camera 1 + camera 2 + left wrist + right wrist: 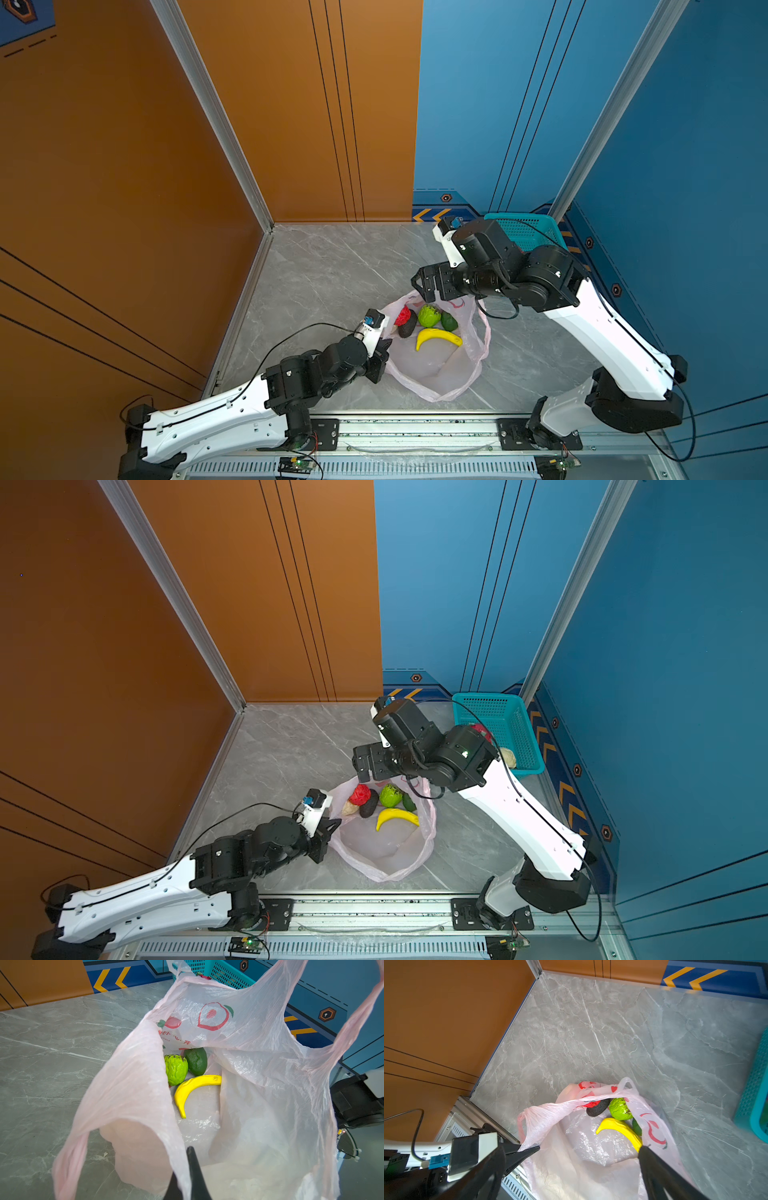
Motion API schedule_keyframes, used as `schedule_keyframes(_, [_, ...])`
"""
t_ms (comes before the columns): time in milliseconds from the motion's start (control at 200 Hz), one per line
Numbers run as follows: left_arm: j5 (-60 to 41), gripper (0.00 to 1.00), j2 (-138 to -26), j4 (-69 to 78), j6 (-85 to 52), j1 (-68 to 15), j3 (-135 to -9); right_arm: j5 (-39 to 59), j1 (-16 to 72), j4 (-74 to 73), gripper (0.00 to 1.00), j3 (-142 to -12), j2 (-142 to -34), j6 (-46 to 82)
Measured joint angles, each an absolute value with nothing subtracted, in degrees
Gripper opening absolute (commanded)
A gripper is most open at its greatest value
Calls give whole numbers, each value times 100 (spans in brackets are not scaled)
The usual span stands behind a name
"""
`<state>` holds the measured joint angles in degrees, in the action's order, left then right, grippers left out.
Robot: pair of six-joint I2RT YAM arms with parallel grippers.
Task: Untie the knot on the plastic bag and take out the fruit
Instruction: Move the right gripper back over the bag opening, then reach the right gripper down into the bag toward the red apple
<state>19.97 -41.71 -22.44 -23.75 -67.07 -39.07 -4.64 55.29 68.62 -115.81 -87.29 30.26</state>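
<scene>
**Left to right.** Left gripper [536, 1148], clamped on the bag [436, 370] rim, held its mouth open; handles [353, 1022] hung loose, untied. Fruit [429, 316], with a banana [438, 337], lay inside at its far end. Right gripper [420, 291], jaws wide and empty, hovered above, apparently to carry fruit to the basket [490, 712].

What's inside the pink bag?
In the bag lie a yellow banana, a bumpy green fruit, a dark green fruit, a black fruit and a red fruit. The bag's rim covers part of the red fruit; anything underneath them is hidden.
</scene>
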Motion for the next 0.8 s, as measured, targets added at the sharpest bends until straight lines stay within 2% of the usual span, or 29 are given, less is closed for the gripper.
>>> schedule_keyframes(265, [1992,0,-4119,-2244,-2375,-6648,-3907,-460,6023,6840,100,-11327,-9133,3249])
schedule_keyframes(801, [1929,0,-3968,-2259,-2377,-6571,-3859,-460,6217,5566,98,-8047,-8737,3896])
